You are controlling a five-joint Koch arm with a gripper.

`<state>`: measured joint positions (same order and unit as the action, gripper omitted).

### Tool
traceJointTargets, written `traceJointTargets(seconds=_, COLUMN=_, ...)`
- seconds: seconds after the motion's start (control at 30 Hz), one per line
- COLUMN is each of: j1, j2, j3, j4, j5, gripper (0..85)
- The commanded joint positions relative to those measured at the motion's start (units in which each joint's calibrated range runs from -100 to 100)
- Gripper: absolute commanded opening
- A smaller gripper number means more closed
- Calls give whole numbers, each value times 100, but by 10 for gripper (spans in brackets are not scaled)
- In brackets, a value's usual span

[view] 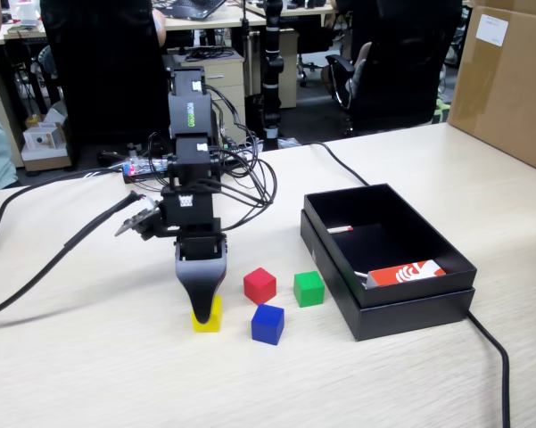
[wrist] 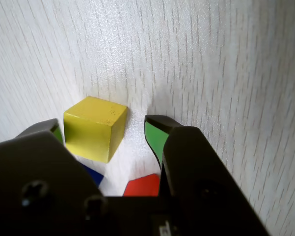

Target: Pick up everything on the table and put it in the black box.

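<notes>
We see a pale wood-grain worktop (view: 89,374), the largest thing in the fixed view, with office chairs and desks behind it. A brown carton (view: 508,80) stands at its far right corner. To the right of centre sits the black box (view: 410,312), shallow and open-topped, holding a red-and-white packet (view: 408,272) in its near right corner. A black cable (view: 495,357) runs past the box toward the near edge.

Left of centre the arm (view: 189,152) reaches down with wires trailing behind it. Its tool (view: 202,305) points straight down onto the yellow cube (view: 210,319), which rests on the worktop.

In the wrist view we see the tool (wrist: 105,130) standing open, 2 dark jaws lined in green, with the yellow cube (wrist: 94,128) between them. The left jaw is close against the cube; the right jaw stands a little apart from it.

4 cubes lie on the worktop, all outside the box. The red cube (view: 259,285) and green cube (view: 309,289) sit side by side, near the box, and the blue cube (view: 268,324) lies just in front of the red 1.
</notes>
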<state>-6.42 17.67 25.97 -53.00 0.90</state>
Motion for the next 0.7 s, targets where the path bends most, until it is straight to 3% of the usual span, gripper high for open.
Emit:
traceJointTargets(seconds=0.0, j1=-5, j2=-120, j3=386, j4=-112, j5=-15, gripper=249)
traceJointTargets(seconds=0.07, j1=-24, j2=-166, j3=395, j4=-112, j5=-10, gripper=146)
traceJointTargets(seconds=0.13, j1=-34, j2=-327, j3=395, j4=-112, j5=-10, gripper=116)
traceJointTargets(seconds=0.23, j1=-24, j2=-1061, j3=250, j4=-173, j5=-10, gripper=114)
traceJointTargets(seconds=0.37, j1=352, j2=-3081, j3=141, j4=-726, j5=54, gripper=116)
traceJointTargets(seconds=0.53, j1=1118, j2=-4343, j3=-49, j4=-881, j5=190, gripper=116)
traceJointTargets(seconds=0.67, j1=1700, j2=-4194, j3=87, j4=-881, j5=352, gripper=116)
